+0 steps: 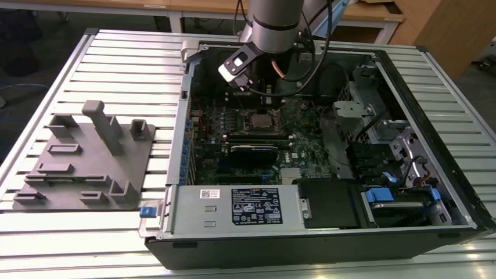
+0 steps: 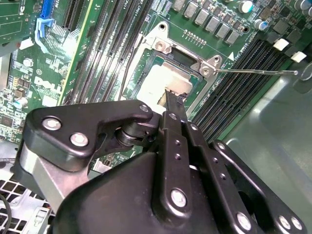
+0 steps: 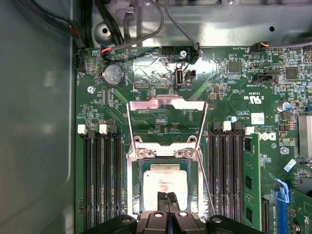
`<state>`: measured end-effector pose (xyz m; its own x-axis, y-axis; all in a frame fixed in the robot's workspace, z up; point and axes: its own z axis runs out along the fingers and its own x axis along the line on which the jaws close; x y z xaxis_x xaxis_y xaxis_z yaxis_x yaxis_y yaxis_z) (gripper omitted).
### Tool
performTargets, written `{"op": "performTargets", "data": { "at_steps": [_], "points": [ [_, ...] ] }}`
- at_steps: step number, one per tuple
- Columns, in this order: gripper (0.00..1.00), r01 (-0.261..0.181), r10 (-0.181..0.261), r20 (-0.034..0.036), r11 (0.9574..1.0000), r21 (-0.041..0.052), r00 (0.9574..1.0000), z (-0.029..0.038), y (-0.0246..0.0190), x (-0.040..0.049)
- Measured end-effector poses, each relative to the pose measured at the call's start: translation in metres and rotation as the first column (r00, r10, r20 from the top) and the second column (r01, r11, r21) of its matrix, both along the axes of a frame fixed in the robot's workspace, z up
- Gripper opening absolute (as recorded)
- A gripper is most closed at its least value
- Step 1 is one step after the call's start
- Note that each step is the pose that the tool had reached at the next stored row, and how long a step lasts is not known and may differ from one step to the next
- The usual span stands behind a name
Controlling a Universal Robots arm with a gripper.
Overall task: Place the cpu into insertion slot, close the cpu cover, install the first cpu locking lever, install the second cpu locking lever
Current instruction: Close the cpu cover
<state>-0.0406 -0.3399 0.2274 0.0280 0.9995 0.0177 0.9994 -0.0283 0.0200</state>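
The cpu (image 3: 165,181), pale silver and square, lies flat in the insertion slot (image 3: 165,165) on the green board; it also shows in the second wrist view (image 2: 158,82) and the exterior view (image 1: 259,121). My gripper (image 3: 168,197) is shut, its two black fingertips pressed together right over the chip's near edge, and the tip (image 2: 173,100) looks to touch the chip. The cpu cover (image 3: 165,103) stands flipped open behind the slot, the board visible through its window. A thin wire locking lever (image 2: 258,71) sticks out free beside the socket (image 3: 206,187).
The open computer case (image 1: 419,87) lies on a slatted metal table. Memory slots (image 3: 100,180) flank the socket on both sides. A power supply (image 1: 232,206) fills the near end, drive bays (image 1: 387,151) the exterior view's right. A grey fixture (image 1: 85,157) sits left of the case.
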Motion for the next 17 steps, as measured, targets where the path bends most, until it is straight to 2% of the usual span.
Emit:
{"op": "performTargets", "data": {
  "at_steps": [17],
  "points": [
    [0.10, 0.000, 0.000, 0.0000, 1.0000, 0.0000, 1.0000, 0.0039, 0.0000, 0.0000]
  ]
}}
